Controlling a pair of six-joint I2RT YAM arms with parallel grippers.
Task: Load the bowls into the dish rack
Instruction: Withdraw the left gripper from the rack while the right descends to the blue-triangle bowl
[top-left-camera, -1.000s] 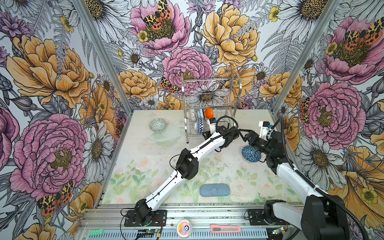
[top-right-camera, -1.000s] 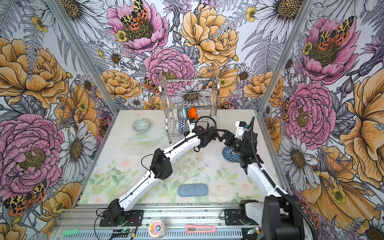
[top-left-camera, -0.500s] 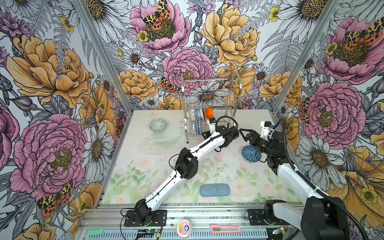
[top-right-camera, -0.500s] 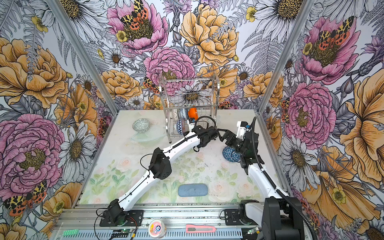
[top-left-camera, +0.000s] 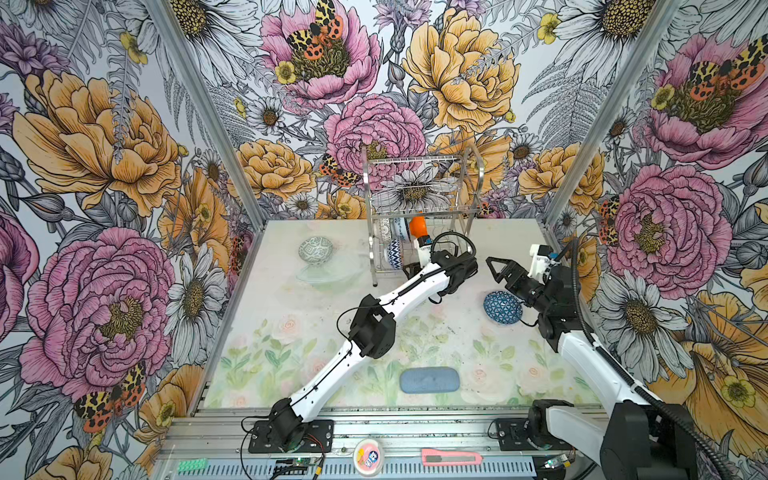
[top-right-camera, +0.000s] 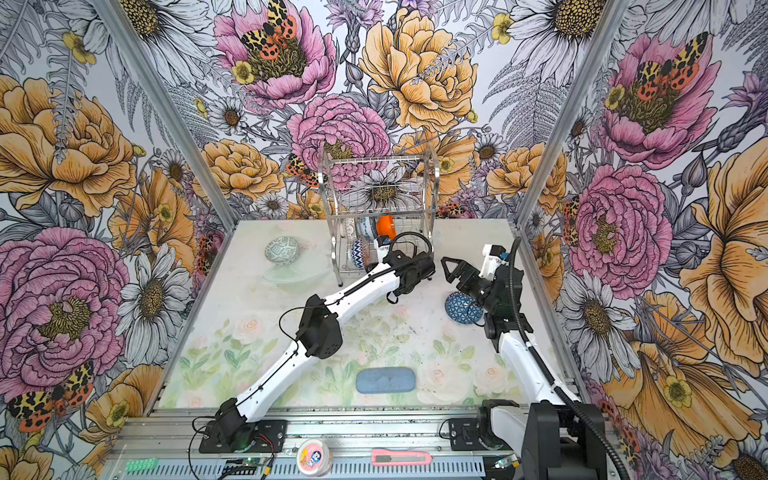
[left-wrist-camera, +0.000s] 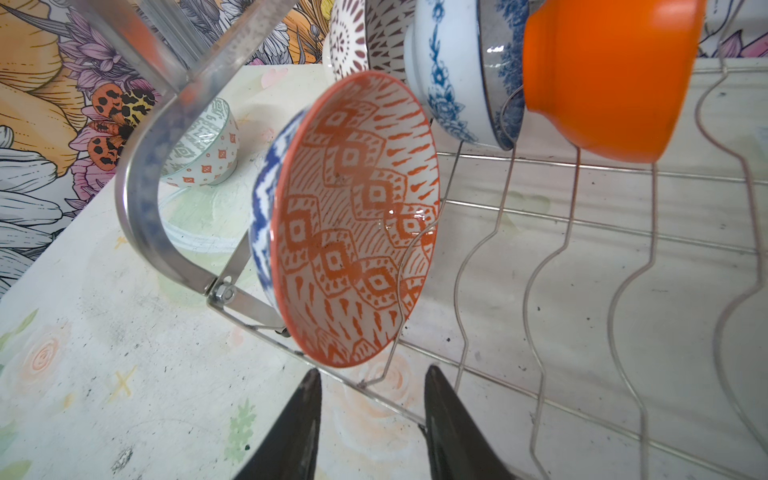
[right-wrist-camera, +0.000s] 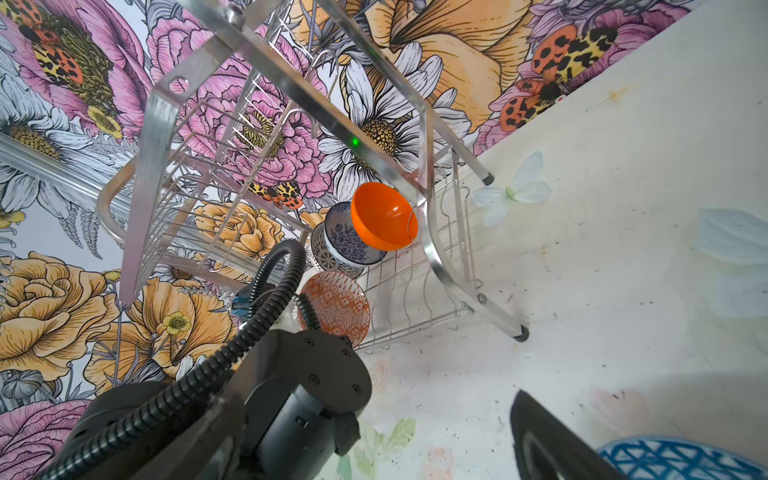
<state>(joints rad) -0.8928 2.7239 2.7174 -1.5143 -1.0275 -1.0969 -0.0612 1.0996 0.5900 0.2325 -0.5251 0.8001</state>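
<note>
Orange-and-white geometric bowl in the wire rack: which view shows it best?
Left wrist: the orange-and-white geometric bowl stands on edge, close, inside pattern clear. Right wrist shows it small, partly behind a cable; both top views show only its blue outside.

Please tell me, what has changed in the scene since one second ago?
The left gripper has opened its jaws and let go of the orange-white bowl, which now stands on edge in the dish rack. The right gripper shifted a little to the right, away from the rack. The right gripper stays open near the dark-blue bowl. The grey-green bowl remains on the table.
</note>
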